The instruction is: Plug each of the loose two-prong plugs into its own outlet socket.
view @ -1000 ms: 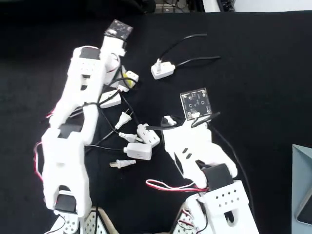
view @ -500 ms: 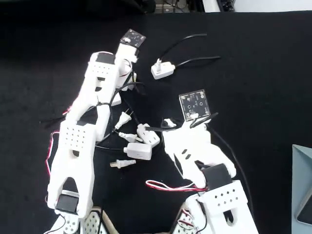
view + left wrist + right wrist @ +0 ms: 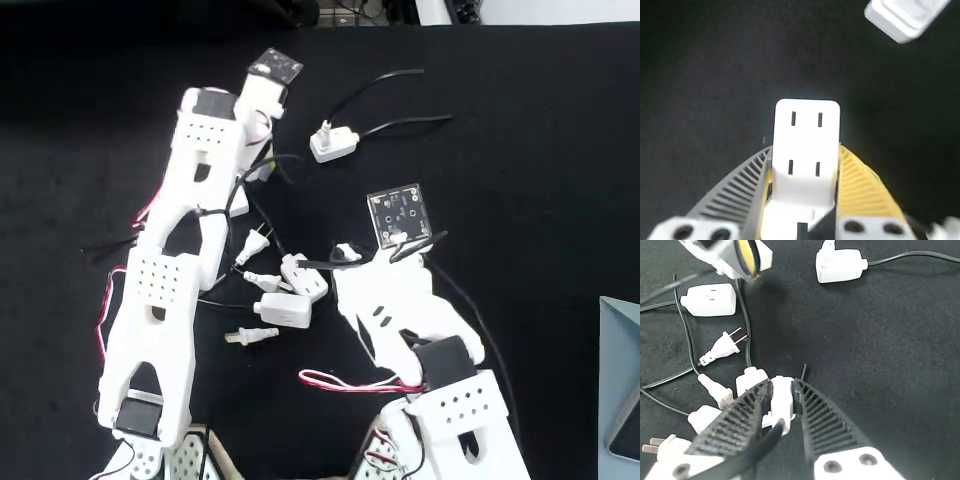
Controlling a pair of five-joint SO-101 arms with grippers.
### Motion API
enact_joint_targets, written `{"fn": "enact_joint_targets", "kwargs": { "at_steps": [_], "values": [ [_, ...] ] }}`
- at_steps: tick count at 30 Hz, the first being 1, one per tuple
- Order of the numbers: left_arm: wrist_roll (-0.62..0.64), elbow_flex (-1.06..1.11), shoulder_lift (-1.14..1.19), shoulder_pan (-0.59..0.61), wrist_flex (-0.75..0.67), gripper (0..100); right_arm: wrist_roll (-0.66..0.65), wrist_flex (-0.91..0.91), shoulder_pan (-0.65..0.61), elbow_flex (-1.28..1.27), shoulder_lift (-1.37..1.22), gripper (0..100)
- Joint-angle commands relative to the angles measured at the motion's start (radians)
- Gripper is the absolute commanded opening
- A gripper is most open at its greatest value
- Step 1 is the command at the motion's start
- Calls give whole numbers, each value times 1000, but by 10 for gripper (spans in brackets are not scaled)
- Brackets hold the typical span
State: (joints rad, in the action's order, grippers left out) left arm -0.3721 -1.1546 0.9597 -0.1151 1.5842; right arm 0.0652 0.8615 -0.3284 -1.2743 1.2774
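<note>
Swinging toward three o'clock over the last second, the left arm now holds its left fingers (image 3: 855, 180) closer to the corded adapter (image 3: 335, 143), which lies at about three o'clock of them in the high view. They are clamped shut on an outlet block (image 3: 807, 125), whose slotted face points up at the wrist camera; it still rests on the counter (image 3: 540, 200).

The right arm has not moved. Its right fingers (image 3: 815, 410) are closed, pinching a white plug (image 3: 781, 400) near the middle of the counter. Two loose plugs (image 3: 255, 243) (image 3: 250, 337) lie untouched at roughly nine and seven o'clock of it.

Judging by this, the left arm is presenting a socket while the right waits with a plug. The two are well apart, with the block at about eleven o'clock of the right fingers, so no plug is seated yet.
</note>
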Motion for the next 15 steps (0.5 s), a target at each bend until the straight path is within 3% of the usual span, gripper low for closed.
{"fn": "enact_joint_targets", "kwargs": {
  "at_steps": [1, 7, 15],
  "values": [
    [-9, -180, -86, -1, 166, 29, 9, -12, 14, 5, 12, 11],
    [-6, -107, -158, 74, 180, 29, 9, -12, 14, 5, 12, 11],
    [-60, 360, -549, 174, 178, 29, 9, -12, 14, 5, 12, 11]
  ]
}}
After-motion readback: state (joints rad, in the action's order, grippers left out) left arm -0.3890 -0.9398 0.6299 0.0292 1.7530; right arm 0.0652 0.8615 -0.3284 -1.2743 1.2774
